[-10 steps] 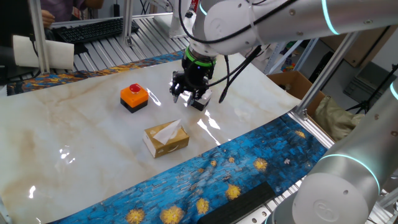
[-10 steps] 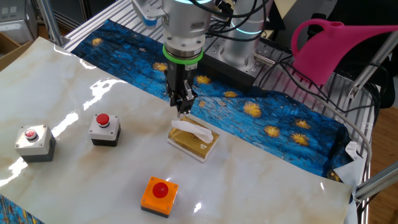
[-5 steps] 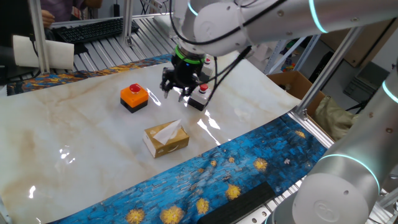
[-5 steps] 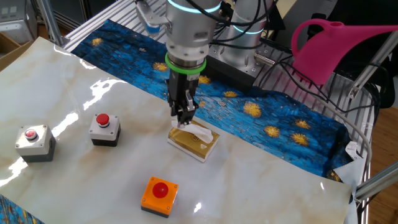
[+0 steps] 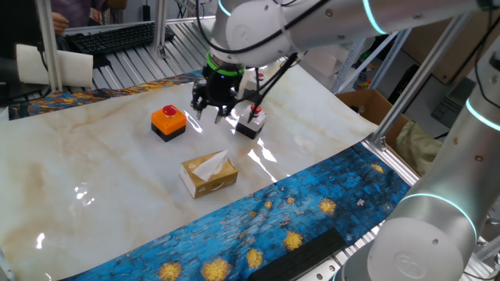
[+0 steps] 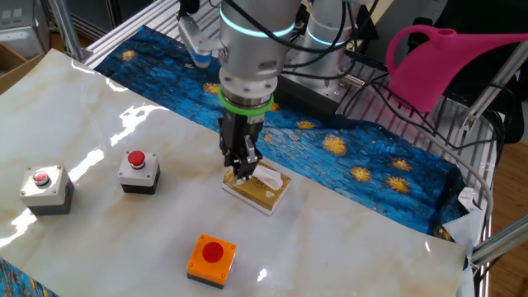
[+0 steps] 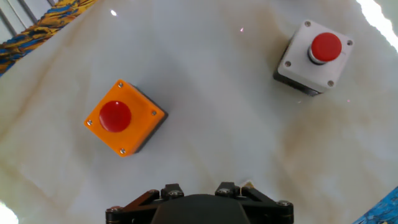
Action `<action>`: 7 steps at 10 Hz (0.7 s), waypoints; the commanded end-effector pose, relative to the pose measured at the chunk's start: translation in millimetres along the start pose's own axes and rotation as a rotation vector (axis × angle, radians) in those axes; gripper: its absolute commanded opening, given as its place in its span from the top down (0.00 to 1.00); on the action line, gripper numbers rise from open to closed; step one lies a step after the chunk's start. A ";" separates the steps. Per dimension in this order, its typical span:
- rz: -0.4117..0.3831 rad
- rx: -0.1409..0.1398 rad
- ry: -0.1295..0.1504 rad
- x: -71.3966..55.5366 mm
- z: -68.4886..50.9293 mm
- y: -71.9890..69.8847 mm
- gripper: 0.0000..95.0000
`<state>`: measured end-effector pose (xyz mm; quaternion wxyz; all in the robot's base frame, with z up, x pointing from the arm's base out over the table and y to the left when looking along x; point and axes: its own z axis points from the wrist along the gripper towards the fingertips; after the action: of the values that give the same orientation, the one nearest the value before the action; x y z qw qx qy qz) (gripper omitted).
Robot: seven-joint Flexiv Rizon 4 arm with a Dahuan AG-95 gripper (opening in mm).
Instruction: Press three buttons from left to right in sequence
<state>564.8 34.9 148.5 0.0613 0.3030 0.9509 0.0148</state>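
Hovering over the marble table (image 5: 94, 164), the gripper (image 5: 209, 112) hangs between the orange button (image 5: 168, 122) and a grey button (image 5: 251, 124); its fingers are apart. The orange one is a square orange top on a black base with a round red cap. The grey one (image 7: 313, 57) has a pale lid, dark base, red cap. A second grey button (image 6: 46, 186) sits farther out. A tissue box (image 6: 257, 186) lies near the gripper.
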 end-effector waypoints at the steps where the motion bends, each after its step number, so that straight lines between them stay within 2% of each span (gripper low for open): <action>1: 0.009 0.001 0.001 -6.0 2.7 4.9 0.60; 3: 0.025 -0.002 0.003 -15.2 8.0 11.0 0.60; 5: 0.084 -0.016 0.013 -23.5 10.9 18.9 0.60; 7: 0.085 -0.013 0.011 -28.9 13.4 29.3 0.60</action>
<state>607.0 44.2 140.4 0.0557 0.3439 0.9370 0.0266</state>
